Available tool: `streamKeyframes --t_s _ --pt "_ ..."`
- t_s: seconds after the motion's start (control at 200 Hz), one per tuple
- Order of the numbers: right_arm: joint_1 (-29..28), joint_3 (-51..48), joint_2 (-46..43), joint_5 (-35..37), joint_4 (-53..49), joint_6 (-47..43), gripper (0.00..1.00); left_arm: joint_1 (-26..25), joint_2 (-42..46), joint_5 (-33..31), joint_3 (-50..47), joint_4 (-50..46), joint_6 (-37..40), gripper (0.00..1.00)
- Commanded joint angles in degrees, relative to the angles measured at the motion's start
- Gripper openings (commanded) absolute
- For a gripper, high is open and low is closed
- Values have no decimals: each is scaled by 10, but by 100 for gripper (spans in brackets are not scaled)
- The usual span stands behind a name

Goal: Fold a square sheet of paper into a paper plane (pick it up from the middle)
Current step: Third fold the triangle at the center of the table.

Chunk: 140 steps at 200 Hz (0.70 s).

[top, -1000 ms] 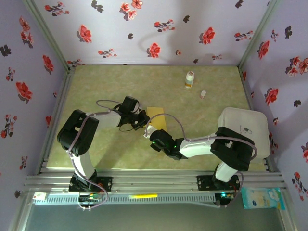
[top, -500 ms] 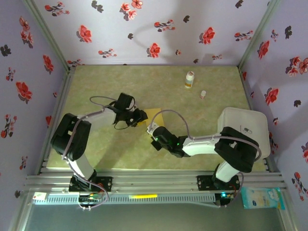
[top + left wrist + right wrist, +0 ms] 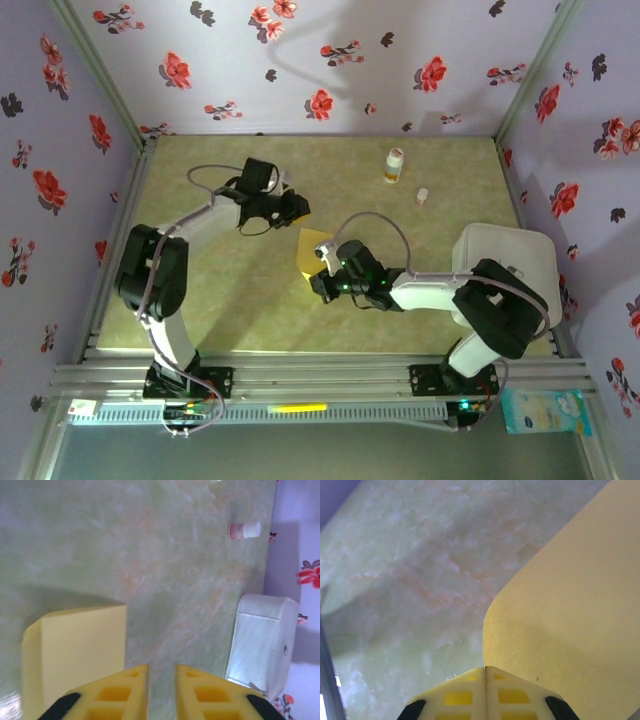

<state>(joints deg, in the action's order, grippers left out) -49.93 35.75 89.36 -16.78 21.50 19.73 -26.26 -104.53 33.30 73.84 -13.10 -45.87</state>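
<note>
- Spreading between flowered walls (image 3: 300,60), the green marbled table (image 3: 200,310) bears the paper (image 3: 308,250) near its middle.
- Right gripper (image 3: 485,669) is clenched at the paper's near edge; whether it pinches the sheet cannot be told.
- Left gripper (image 3: 161,672) is slightly parted and empty, just past the far edge.
- Bottle (image 3: 394,165) and box (image 3: 505,255) stand well apart from the paper.

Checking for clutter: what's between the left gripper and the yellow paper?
Nothing. In the top view, just a bare stretch of table separates the left gripper from the yellow paper.
</note>
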Motion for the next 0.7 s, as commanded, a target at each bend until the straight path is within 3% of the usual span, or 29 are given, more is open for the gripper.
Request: streamKeyframes --t_s 0.0,0.29,0.475,0.695 --pt "11 9 18 -56 28 40 0 -7 -50 52 38 -16 29 16" --pt "20 16 41 -69 18 50 0 -25 -127 52 67 -61 64 13" --pt "36 50 72 -124 -15 83 0 -26 -163 47 60 -71 74 11" --pt "45 57 78 -115 -33 77 0 -26 -185 8 54 -102 98 8"
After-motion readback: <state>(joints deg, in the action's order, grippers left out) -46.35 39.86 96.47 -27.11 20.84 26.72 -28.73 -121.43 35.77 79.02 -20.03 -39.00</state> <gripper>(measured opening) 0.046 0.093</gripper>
